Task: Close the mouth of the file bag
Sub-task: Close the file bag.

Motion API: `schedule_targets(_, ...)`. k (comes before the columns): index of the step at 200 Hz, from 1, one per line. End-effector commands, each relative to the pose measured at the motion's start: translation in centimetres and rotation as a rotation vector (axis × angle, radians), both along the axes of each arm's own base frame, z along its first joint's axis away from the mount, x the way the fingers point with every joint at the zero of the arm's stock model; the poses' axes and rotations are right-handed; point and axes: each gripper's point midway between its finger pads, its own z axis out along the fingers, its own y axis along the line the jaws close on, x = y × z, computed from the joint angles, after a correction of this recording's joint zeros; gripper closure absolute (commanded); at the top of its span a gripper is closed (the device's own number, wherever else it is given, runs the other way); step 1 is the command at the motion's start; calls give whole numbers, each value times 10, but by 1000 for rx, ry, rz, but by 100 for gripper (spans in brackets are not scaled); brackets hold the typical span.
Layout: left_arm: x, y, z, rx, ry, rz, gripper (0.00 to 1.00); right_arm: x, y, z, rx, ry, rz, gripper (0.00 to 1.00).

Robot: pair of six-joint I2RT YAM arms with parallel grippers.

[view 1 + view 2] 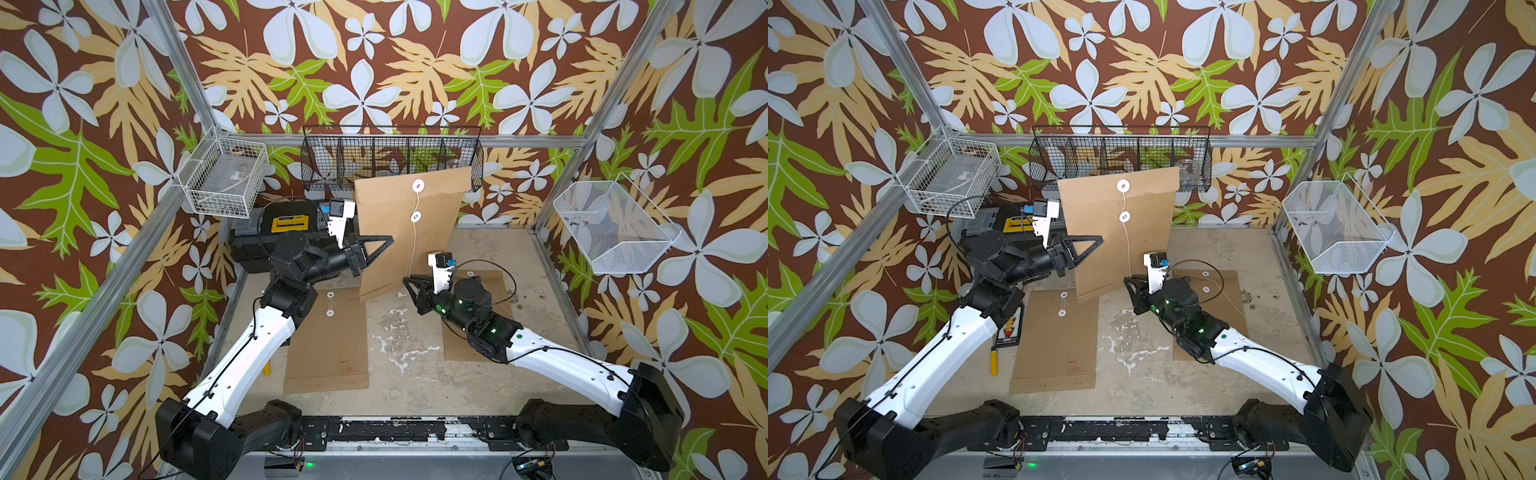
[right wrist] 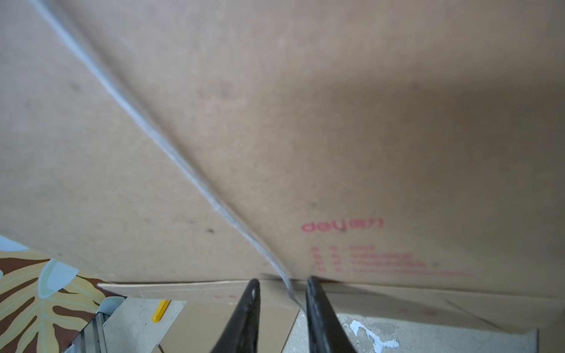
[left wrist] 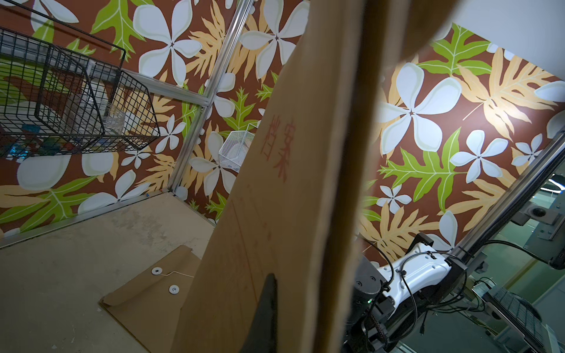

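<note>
Right gripper (image 2: 282, 282): jaws partly apart, with the string (image 2: 183, 171) running through the gap close to one finger. I see daylight between the fingers, so it's not pinched yet and nothing else is in it. The tips sit right at the bag's lower edge, in front of its face.

In a top view the right gripper (image 1: 409, 283) is well above the middle of the bench (image 1: 415, 365). The string (image 1: 412, 249) rises from it straight up the bag (image 1: 382, 208), past the lower disc (image 1: 416, 216) to the upper disc (image 1: 418, 185). So the target lies up and toward the back edge from the gripper, along the string line. No turns are visible round the lower disc, so the mouth isn't tied.

The bag stands upright with its long axis near vertical, slightly tilted. Its flap end is up by the black basket (image 1: 390, 158) at the back edge, and its lower corner is well above mid-bench. That corner doesn't touch the bench.

Left gripper (image 1: 388, 240): clamped on the bag's left edge about mid-height, holding it up.

My read is that the right arm is nearer the string and is the only free one. The next step looks like closing on the string, carrying it up to the lower disc and winding it. That needs the left arm steady and some slack kept.

Two flat bags are also on the bench, one toward the front left (image 1: 328, 345) and one under the right arm (image 1: 1233, 286). Neither is in play.
</note>
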Motion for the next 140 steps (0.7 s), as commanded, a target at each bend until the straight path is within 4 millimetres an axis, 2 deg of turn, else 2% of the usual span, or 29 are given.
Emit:
schedule_targets(1,-7,0,11,-11,-44,-12,100,7,-4,10,36,-15,-50,73)
schedule_targets(42,-9,-4,11,-13,-43,-23,100,13,-1,10,47,-10,-78,70)
schedule_targets(68,-11,-4,12,-14,-45,-27,100,17,0,13,49,-19,-98,74)
schedule_targets(106,-11,-4,11,-3,-47,-20,100,18,-4,17,55,-32,-120,88)
schedule_targets(140,-2,-3,6,51,-61,31,100,2,-7,20,36,-57,-74,100)
